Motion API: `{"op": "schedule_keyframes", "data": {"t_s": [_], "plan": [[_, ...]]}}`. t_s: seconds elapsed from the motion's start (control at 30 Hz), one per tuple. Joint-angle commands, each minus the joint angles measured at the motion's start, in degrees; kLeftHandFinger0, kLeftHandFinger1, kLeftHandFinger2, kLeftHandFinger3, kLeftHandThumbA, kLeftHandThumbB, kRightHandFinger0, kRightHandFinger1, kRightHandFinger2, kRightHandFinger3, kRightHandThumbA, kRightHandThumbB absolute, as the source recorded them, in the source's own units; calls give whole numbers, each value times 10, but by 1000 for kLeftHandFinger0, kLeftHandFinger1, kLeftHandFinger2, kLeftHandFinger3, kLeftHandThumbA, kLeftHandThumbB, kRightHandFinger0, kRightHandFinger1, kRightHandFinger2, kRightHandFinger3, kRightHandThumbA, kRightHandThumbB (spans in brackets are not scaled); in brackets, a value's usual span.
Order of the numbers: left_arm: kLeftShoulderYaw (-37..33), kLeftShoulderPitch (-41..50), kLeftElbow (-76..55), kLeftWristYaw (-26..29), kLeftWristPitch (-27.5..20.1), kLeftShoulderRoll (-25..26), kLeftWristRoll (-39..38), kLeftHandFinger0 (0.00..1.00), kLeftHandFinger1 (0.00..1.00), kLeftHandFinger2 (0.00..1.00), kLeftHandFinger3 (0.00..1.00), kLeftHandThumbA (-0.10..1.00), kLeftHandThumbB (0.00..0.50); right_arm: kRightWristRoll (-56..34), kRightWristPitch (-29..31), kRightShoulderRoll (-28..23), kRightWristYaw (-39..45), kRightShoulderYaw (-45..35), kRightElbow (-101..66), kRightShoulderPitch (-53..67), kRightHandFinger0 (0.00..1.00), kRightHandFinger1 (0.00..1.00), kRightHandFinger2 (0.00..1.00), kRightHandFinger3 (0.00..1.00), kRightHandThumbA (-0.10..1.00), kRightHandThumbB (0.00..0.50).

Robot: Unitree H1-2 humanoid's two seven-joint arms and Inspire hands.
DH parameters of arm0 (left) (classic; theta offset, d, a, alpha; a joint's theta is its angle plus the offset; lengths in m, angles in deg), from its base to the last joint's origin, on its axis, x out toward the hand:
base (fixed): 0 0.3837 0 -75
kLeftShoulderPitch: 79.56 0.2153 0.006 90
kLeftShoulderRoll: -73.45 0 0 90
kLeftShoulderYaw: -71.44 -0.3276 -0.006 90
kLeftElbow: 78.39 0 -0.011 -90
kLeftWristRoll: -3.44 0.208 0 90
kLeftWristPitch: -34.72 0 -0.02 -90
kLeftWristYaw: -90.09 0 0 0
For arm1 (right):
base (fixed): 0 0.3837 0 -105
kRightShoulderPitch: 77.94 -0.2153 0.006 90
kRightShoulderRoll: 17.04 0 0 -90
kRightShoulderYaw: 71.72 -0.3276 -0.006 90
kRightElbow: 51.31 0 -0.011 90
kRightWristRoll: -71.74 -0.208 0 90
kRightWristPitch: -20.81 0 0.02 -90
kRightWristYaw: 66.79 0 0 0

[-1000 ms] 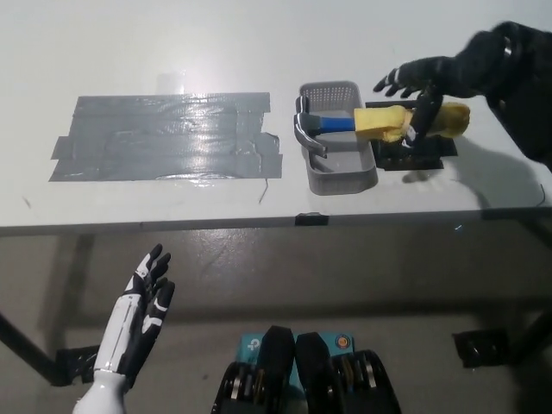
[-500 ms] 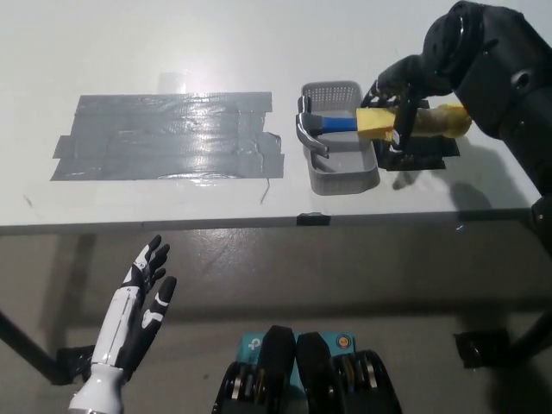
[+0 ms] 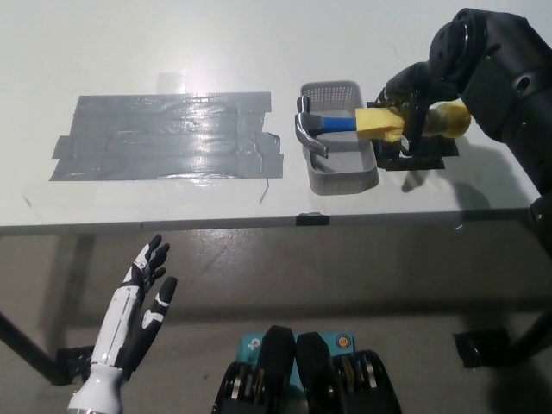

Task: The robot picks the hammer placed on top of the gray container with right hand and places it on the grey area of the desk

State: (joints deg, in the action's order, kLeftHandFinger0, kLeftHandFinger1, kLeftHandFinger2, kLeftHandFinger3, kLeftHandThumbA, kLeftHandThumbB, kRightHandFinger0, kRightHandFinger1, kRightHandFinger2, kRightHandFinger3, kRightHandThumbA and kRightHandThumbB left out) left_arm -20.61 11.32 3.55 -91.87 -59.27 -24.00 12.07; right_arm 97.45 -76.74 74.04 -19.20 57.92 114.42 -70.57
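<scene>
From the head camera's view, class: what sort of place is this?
Probably a robotics test bench: a bare white desk with a taped grey area as a target, and a hammer staged across a gray container.

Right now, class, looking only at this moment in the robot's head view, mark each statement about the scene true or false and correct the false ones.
1. The hammer lies across the gray container. True.
2. The hammer's metal head rests on the grey taped area. False: it sits over the container's left rim.
3. The black right hand is at the yellow handle. True.
4. The white left hand rests on the desk. False: it hangs open below the desk edge.
5. The container stands on the grey area. False: it stands to its right.
</scene>
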Motion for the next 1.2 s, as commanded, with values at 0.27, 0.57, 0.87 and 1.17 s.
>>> {"op": "schedule_keyframes", "data": {"t_s": [0.27,0.57,0.87,1.17], "plan": [[-2,-2,-13,-1,-11,6,4,1000,1000,1000,1000,889,85,20,8,-10,-19,-13,17,-25,1000,1000,1000,1000,1000,342],[-2,-9,-20,-3,-6,8,5,1000,1000,1000,1000,914,76,40,16,-7,-37,-6,30,-22,1000,1000,1000,1000,1000,365],[-6,-10,-21,-9,-4,13,2,1000,1000,1000,1000,919,88,39,13,-5,-48,-14,31,-18,1000,1000,1000,1000,1000,379],[-12,-11,-21,-10,-7,20,14,1000,1000,1000,1000,909,107,31,30,-4,-84,-34,27,-8,1000,1000,1000,1000,1000,352]]}}
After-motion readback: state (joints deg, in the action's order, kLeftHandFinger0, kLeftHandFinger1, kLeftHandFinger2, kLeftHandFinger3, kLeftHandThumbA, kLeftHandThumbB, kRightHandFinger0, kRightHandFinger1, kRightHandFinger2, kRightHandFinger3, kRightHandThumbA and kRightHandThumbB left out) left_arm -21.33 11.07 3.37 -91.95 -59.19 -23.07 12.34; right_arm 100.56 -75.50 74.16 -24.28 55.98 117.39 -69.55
